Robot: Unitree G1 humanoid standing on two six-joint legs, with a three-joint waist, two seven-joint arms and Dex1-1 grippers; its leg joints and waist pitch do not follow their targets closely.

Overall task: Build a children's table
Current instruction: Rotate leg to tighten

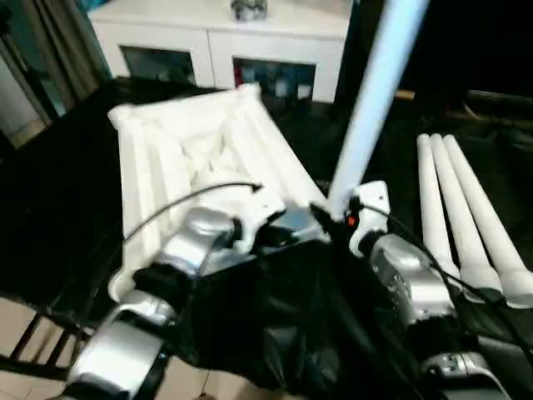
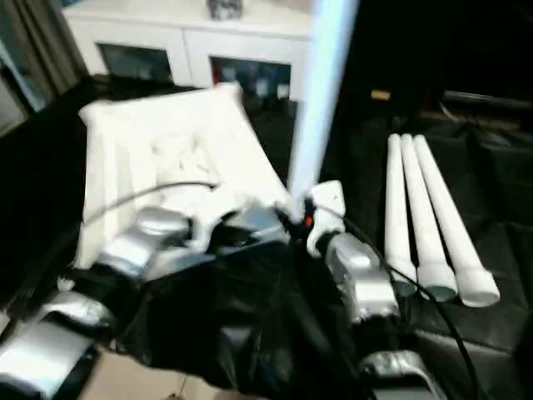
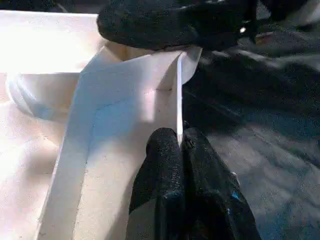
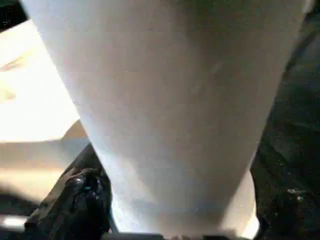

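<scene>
First leg going into the upturned tabletop; three legs left to fit.

The tabletop lies ribbed side up on the black-covered bench, just ahead of both grippers. The left gripper is pinched closed on its thin rim near a corner socket. Just beside it, the right gripper holds one leg nearly upright at that corner; its fingers are closed on it, but whether the leg is seated cannot be confirmed. Three spare legs lie well to the right gripper's outer side.

A white glass-doored cabinet stands behind the black-covered work surface.
</scene>
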